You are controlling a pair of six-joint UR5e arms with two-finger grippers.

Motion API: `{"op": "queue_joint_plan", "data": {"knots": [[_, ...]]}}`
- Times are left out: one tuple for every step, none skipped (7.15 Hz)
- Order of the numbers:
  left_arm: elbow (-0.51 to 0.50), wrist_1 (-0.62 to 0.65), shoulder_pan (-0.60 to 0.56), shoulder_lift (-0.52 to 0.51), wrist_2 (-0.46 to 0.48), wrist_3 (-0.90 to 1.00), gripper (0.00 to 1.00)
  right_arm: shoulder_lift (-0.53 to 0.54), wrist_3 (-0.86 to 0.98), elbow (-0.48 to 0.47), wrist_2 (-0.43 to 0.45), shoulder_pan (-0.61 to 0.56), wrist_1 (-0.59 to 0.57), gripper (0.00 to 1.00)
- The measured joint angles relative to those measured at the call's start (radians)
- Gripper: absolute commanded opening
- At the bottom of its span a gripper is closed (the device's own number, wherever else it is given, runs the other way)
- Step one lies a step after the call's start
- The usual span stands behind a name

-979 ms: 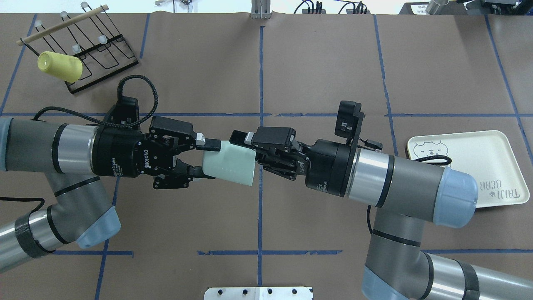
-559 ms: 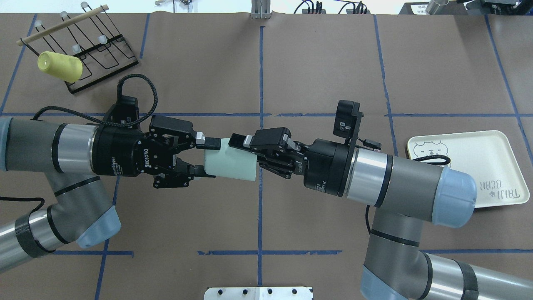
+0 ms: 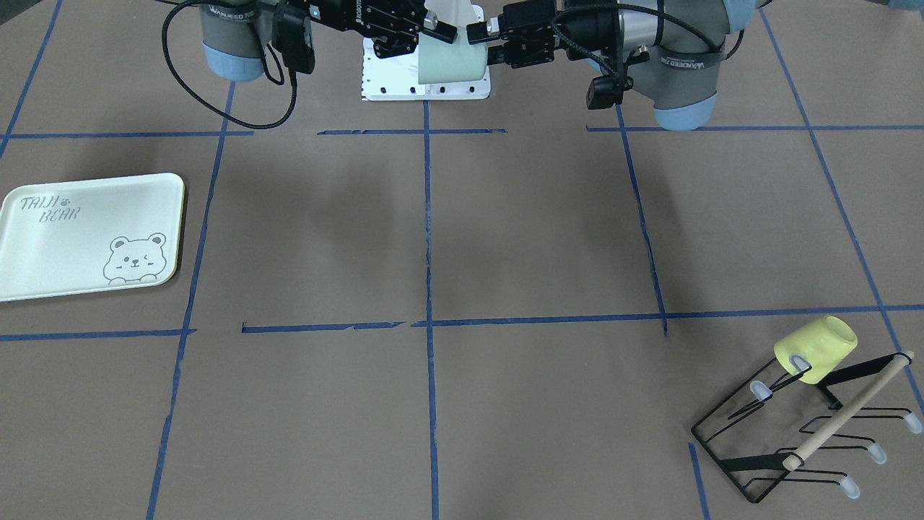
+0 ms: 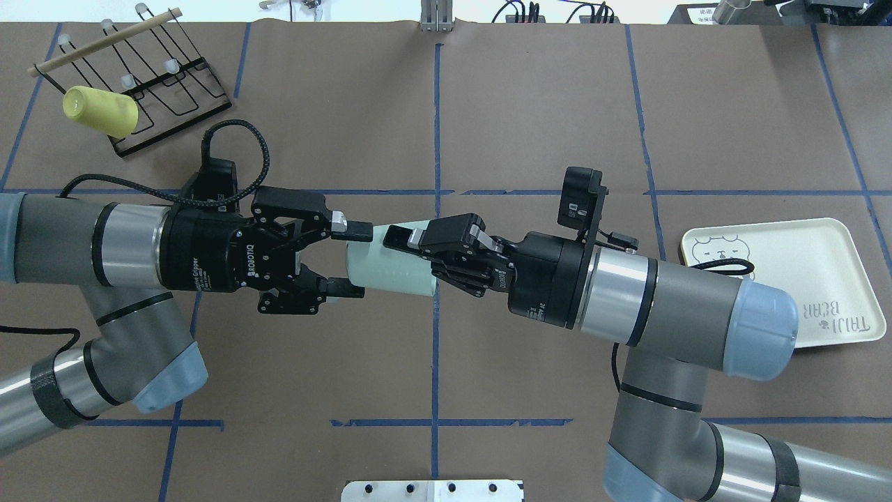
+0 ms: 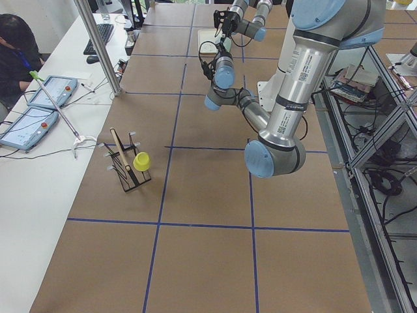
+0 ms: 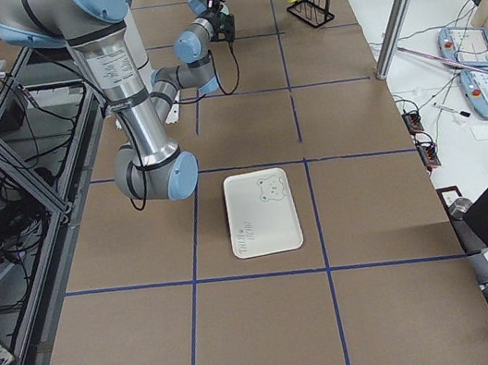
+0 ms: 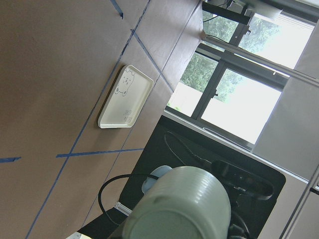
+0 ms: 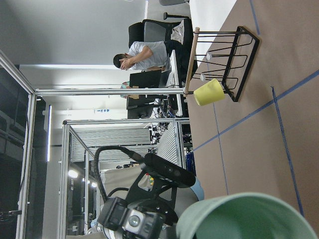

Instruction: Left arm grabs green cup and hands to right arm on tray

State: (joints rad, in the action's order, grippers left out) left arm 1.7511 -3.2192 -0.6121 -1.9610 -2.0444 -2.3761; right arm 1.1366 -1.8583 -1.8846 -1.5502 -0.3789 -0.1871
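The green cup (image 4: 390, 268) hangs sideways in the air over the table's middle, between both grippers. My left gripper (image 4: 352, 259) is at the cup's base, its fingers spread slightly wider than the base, so it reads as open. My right gripper (image 4: 403, 261) is shut on the cup's rim end, with one finger (image 4: 394, 237) along the cup's upper side and the other hidden. The left wrist view shows the cup's base (image 7: 179, 209); the right wrist view shows its rim (image 8: 249, 214). The tray (image 4: 787, 279) lies flat at the right, partly under my right arm, and holds nothing.
A black wire rack (image 4: 160, 90) with a pale yellow cup (image 4: 101, 111) on one prong stands at the far left. A white base plate (image 4: 432, 489) sits at the near edge. Operators sit beyond the table's left end.
My right gripper has closed onto the cup's rim. My left gripper's fingers have spread apart from the cup's base. The cup has barely moved.
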Motion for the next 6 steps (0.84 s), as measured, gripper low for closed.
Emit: {"op": "queue_joint_plan", "data": {"knots": [[-0.013, 0.002, -0.014, 0.000, 0.002, 0.002, 1.00, 0.000, 0.000, -0.001, -0.002, 0.000, 0.001, 0.00], [-0.035, 0.004, -0.035, -0.001, 0.008, 0.013, 1.00, 0.001, 0.001, -0.003, -0.003, -0.001, 0.002, 0.00], [-0.071, 0.005, -0.054, -0.004, 0.022, 0.045, 1.00, 0.003, 0.001, -0.003, -0.004, -0.001, 0.000, 0.00], [-0.120, 0.017, -0.067, -0.012, 0.044, 0.096, 1.00, 0.006, 0.001, -0.004, -0.005, -0.004, -0.012, 0.00], [-0.164, 0.075, -0.087, -0.022, 0.059, 0.167, 1.00, 0.009, 0.003, -0.004, -0.011, -0.018, -0.052, 0.00], [-0.184, 0.188, -0.110, -0.027, 0.063, 0.262, 1.00, 0.009, 0.023, -0.005, -0.049, -0.055, -0.146, 0.00]]}}
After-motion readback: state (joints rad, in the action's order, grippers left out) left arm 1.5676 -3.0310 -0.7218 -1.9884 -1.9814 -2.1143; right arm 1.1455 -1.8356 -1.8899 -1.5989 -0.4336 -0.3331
